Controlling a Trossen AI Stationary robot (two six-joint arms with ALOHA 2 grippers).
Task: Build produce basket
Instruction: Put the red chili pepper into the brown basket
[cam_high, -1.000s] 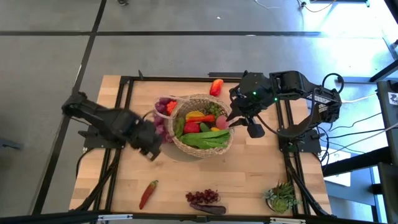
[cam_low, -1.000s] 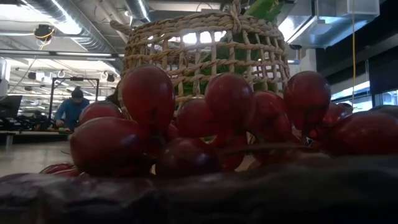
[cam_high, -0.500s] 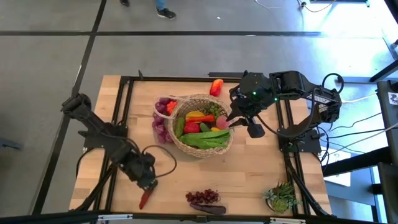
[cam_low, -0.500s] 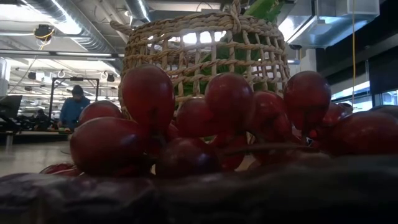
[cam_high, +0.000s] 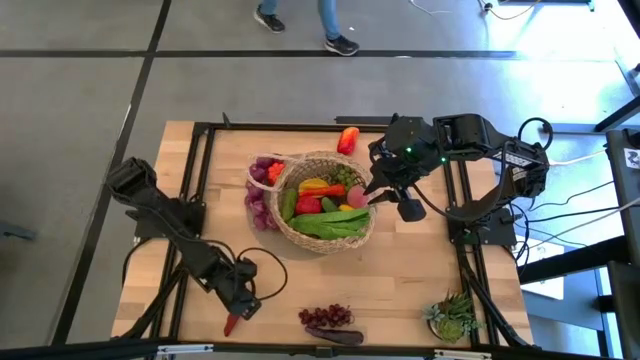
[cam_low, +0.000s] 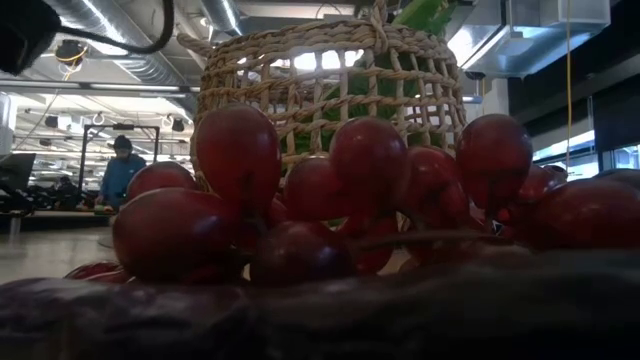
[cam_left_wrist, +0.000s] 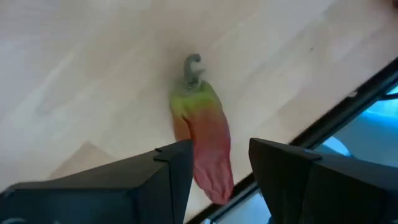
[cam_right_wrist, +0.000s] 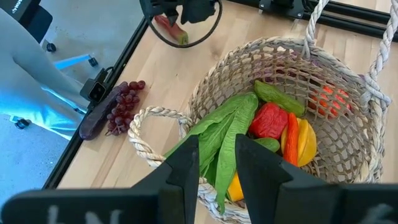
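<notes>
The tan wicker basket (cam_high: 325, 205) stands mid-table holding peppers, green leafy stalks and other produce (cam_right_wrist: 273, 121). A red-orange chilli (cam_left_wrist: 202, 140) with a green stem end lies flat on the wood near the table's front left. My left gripper (cam_left_wrist: 221, 149) hangs open just over it, pointing steeply down, one finger on either side of the chilli's lower half; in the high view my left gripper (cam_high: 238, 303) covers the chilli's stem end. My right gripper (cam_right_wrist: 217, 149) waits open above the basket's right rim (cam_high: 372, 205).
Purple grapes (cam_high: 325, 316) and a dark purple piece (cam_high: 335, 336) lie at the front edge. A red pepper (cam_high: 347, 140) sits behind the basket and purple produce (cam_high: 260, 195) beside its left wall. A spiky potted plant (cam_high: 452, 318) stands front right. Black frame rails (cam_high: 195, 180) border the table.
My left gripper has swung from beside the basket's left wall toward the table's near edge and come down, tipping more steeply, until it hangs over the chilli. Its fingers show no change of gap. The chilli has stayed where it was.
</notes>
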